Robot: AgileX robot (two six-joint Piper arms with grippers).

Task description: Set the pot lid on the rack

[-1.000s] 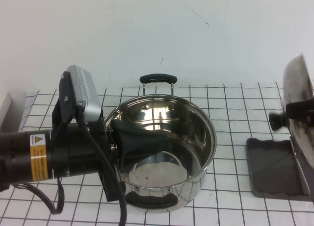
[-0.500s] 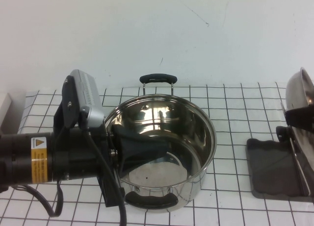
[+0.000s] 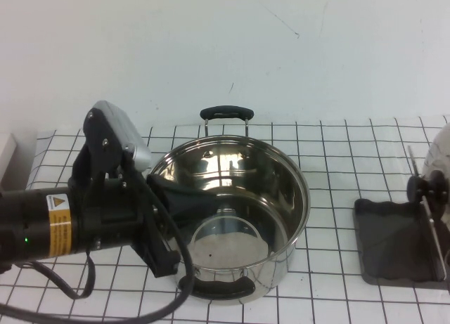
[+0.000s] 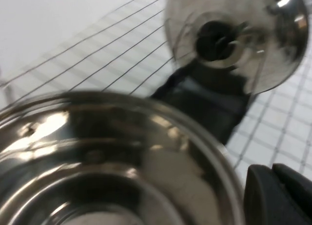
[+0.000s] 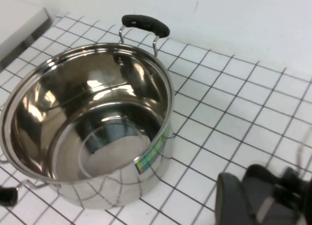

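Lowered since earlier frame: domed steel pot lid now upright on dark rimmed rack, far right. Right pincer beside rack, grip indeterminate. Left pincer at shiny pot rim, indeterminate; gridded worktop.

At the right edge of the high view we see the lid, shiny steel with a black knob, standing on edge over the rack, a dark grey rimmed tray. It probably leans on the rack's wire bar.
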